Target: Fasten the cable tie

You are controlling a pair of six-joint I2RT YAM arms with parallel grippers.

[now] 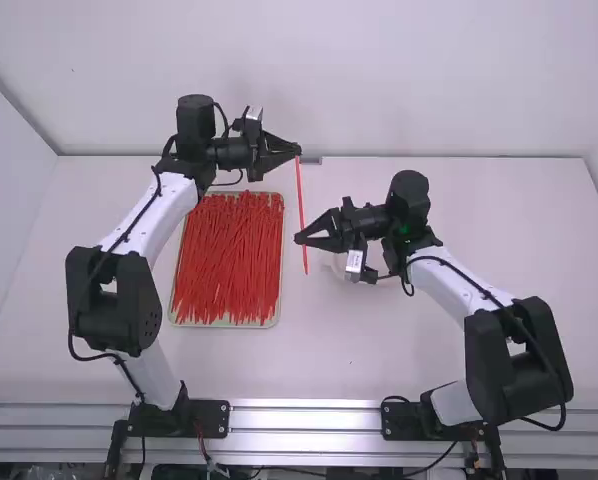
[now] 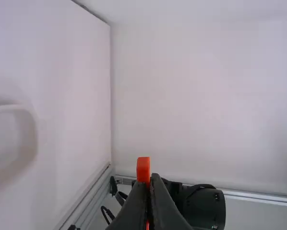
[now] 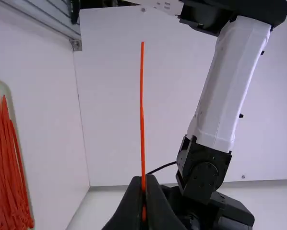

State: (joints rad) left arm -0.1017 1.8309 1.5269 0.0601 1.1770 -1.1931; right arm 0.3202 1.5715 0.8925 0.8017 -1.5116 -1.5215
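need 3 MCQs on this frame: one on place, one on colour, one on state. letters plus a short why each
1. Where do the spare ties lie?
A. On the tray, on the left arm's side of the table
B. On the bare table by the right arm's base
C. Stacked against the back wall

2. What colour is the held cable tie?
A. Blue
B. Orange-red
C. White

3. What state is the right gripper in?
A. Wide open above the tray
B. Shut on the cable tie
C. Open, resting on the table

Key:
1 A: the high view shows the pile filling the tray beside the left arm.
2 B: the strip is orange-red in all three views.
3 B: the right wrist view shows its fingers closed on the strip, while the left gripper pinches the strip's far end.
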